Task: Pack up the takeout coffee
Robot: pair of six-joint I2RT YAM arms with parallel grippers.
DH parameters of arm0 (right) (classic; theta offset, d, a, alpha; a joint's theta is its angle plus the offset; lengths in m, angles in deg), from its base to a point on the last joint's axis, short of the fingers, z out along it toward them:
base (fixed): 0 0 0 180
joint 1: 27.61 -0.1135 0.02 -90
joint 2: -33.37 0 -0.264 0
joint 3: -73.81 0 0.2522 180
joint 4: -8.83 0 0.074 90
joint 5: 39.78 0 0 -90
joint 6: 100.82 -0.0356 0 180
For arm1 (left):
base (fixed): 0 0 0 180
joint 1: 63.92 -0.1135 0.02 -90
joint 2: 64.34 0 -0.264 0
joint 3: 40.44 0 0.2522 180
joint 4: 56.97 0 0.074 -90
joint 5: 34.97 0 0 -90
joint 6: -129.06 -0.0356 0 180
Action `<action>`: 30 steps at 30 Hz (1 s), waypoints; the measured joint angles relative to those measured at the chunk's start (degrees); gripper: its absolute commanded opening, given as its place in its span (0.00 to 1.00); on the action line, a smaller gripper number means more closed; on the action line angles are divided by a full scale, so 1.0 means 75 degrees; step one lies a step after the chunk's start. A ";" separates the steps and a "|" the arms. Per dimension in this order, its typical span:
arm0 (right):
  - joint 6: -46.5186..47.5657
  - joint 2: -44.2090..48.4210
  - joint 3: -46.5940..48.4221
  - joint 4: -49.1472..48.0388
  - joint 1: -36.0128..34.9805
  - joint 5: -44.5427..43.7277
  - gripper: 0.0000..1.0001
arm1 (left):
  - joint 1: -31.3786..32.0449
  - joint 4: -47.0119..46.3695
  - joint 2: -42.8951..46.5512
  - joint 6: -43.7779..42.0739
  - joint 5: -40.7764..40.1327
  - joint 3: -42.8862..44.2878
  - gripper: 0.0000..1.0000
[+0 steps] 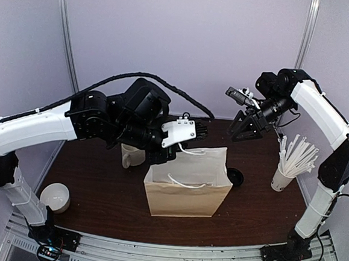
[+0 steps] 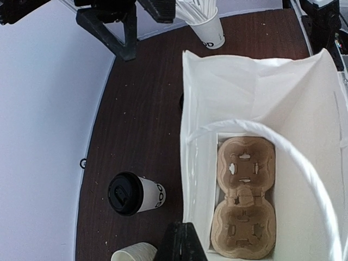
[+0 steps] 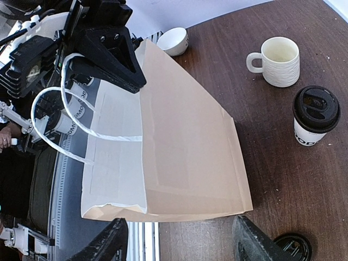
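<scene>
Brown table (image 1: 96,197) bears bag (image 1: 186,192), coffee cup (image 2: 136,193), mug (image 3: 277,61), bowl (image 1: 55,197), straws (image 1: 283,175).

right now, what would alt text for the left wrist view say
Looking down into an open paper bag with an empty brown cup carrier lying at its bottom. Left of the bag, the takeout coffee, white with a black lid, stands on the dark table; a cup of straws sits beyond.

paper bag (image 1: 186,195): tan-brown outside, white inside, white handles
cup tray (image 2: 244,198) inside the paper bag: brown cardboard
takeout coffee (image 3: 315,117): white side, dark letters, black lid
mug (image 3: 278,61): cream
cup of straws (image 1: 282,177) right of the paper bag: white
loose lid (image 1: 236,176) beside the paper bag: black
bowl (image 1: 55,197) left of the paper bag: white
table (image 1: 97,185): dark brown wood grain
</scene>
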 measured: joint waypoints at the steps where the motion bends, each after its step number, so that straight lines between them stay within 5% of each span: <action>1: 0.0000 0.0000 0.0000 0.0000 0.0000 0.0000 0.68 | 0.0000 -0.0026 0.0076 0.0000 0.0026 -0.0111 0.08; 4: 0.0003 0.0000 0.0000 0.0000 0.0000 0.0009 0.68 | 0.0000 -0.0082 0.0347 0.0050 0.0309 -0.0449 0.26; 8: 0.0006 -0.0015 0.0000 0.0000 0.0000 0.0055 0.68 | 0.0000 -0.0082 0.0615 0.0274 0.0743 -0.0600 0.33; 24: 0.0006 -0.0224 0.0000 0.0000 0.0000 0.0160 0.68 | 0.0956 -0.0087 0.0755 0.0825 0.1632 -0.0831 0.31; 30: 0.0006 -0.0224 0.0000 0.0000 -0.0003 0.0172 0.68 | 0.1445 -0.0079 0.0755 0.0883 0.1716 -0.0781 0.19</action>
